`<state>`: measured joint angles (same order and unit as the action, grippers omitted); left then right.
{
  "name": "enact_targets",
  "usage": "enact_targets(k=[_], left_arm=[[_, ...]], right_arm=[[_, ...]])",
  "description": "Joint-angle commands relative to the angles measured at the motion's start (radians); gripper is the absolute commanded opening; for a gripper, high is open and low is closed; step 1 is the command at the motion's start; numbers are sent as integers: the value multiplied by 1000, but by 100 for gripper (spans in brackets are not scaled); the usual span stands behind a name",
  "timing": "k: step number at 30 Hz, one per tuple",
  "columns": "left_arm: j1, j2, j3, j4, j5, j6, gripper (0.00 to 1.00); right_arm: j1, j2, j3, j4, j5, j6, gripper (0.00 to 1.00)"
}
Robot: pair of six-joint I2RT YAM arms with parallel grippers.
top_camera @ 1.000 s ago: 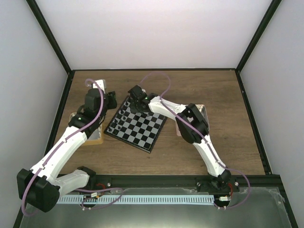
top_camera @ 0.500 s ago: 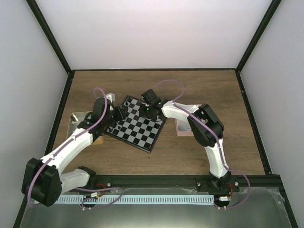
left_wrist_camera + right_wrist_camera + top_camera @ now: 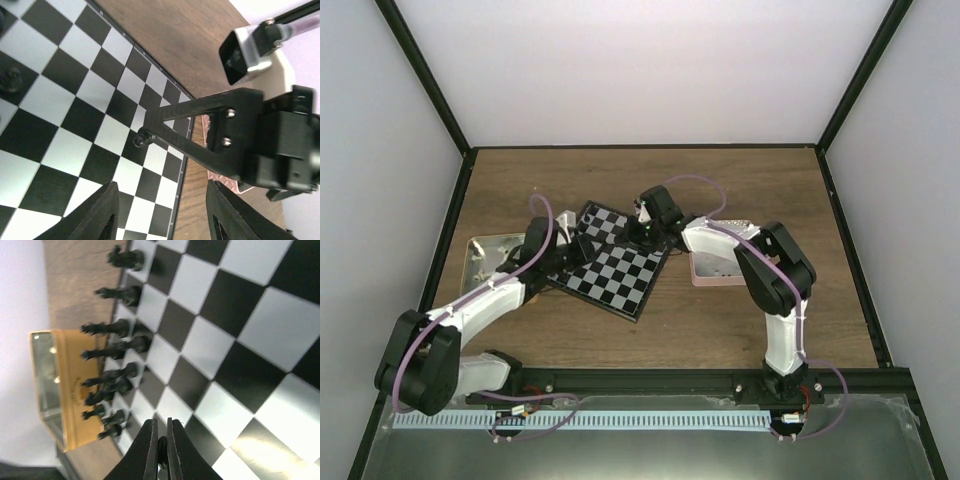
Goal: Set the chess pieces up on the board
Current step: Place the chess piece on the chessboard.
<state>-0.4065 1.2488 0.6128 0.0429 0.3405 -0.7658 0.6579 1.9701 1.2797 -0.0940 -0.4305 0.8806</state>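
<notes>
The board (image 3: 620, 275) lies tilted at the table's middle. My right gripper (image 3: 161, 440) is shut on a small black chess piece (image 3: 161, 449) just above the board (image 3: 260, 330). In the top view it (image 3: 645, 232) hangs over the board's far right part. Several black pieces (image 3: 120, 345) stand in a row along the board's left edge. My left gripper (image 3: 160, 220) is open and empty over the board (image 3: 90, 90); in the top view it (image 3: 578, 250) is at the board's left side. The right gripper's fingertips (image 3: 150, 131) with the black piece (image 3: 141, 137) show in the left wrist view. Cream-white pieces show in the trays.
A pink square tray (image 3: 718, 268) lies right of the board. A tan tray (image 3: 490, 250) with a shiny inside lies left of it, partly under my left arm; it also shows in the right wrist view (image 3: 70, 385). Two black pieces (image 3: 10, 80) stand at the left wrist view's left edge.
My left gripper has come from beside the board's far left edge rightwards onto the board's left side. My right gripper has moved from the board's far left corner towards its far right.
</notes>
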Motion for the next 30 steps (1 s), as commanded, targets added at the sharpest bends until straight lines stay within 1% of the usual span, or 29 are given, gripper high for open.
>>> enact_targets(k=[1,7,19,22,26,28,30], left_arm=[[2,26,-37,126,82,-53,47],[2,41,-58,196,98,-82,41],[2,78,-74,227,101,-92,34],[1,84,-74,225,103,-91,31],[2,93,-73,226,102,-89,22],[1,94,-69,226,96,-85,16],[1,96,-61,219,86,-77,6]], right_arm=[[-6,-68,-41,101,-148,58,1],[-6,-95,-85,155,-210,101,1],[-6,-109,-105,188,-253,138,1],[-6,-106,-106,194,-258,145,1],[-6,-106,-105,197,-264,146,1],[-7,-108,-105,196,-264,144,1],[-6,-110,-103,187,-257,130,1]])
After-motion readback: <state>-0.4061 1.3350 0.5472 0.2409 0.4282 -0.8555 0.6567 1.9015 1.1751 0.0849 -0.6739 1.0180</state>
